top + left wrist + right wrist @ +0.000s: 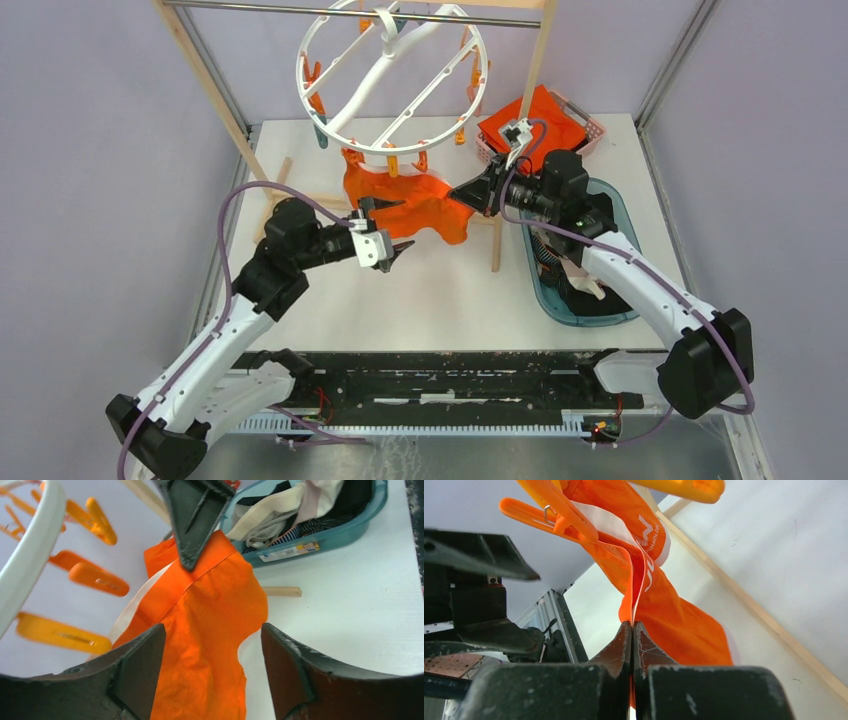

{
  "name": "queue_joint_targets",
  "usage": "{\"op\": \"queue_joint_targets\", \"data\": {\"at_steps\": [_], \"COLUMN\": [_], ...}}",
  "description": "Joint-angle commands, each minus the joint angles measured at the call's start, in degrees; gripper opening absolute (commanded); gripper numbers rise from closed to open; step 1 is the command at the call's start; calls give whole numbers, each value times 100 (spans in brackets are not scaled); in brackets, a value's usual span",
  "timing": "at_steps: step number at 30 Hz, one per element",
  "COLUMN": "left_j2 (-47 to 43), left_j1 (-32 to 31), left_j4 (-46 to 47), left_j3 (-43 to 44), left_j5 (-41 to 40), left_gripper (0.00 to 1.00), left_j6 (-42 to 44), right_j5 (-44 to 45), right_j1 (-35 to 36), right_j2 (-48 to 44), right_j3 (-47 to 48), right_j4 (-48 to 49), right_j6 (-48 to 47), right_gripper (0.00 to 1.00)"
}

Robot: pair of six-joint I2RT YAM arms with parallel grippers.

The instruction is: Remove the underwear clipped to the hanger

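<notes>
Orange underwear (410,205), centre frame, pinched tight in right claw (460,192); left claw (400,249) gapes empty. Peg (559,512) grips on, so tugging could swing the hanger (375,75).

Robot lab test cell, staged as laundry corner. Plain lilac wall panels (90,150) box in white tabletop (440,300), bare alu rails (676,62) at corners. Two white-and-black robot arms, left (215,340) & right (640,285), bolted to black base rail (440,375), purple cables (240,190) looping. Props only: rough wooden-post frame w/ metal bar (209,95), white plastic ring hanger w/ orange pegs (302,75), teal plastic tub (600,320) of clothes, pink basket (590,122).
</notes>
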Motion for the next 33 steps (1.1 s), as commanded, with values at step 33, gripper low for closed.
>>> {"op": "queue_joint_targets", "data": {"at_steps": [33], "left_j2": [-310], "left_j1": [678], "left_j4": [180], "left_j3": [1470], "left_j5": [-4626], "left_gripper": [89], "left_j6": [-3336], "right_j5": [-732], "right_j1": [904], "right_j2": [655], "right_j3": [1765], "right_j4": [-966], "right_j6": [-820], "right_gripper": [1]}}
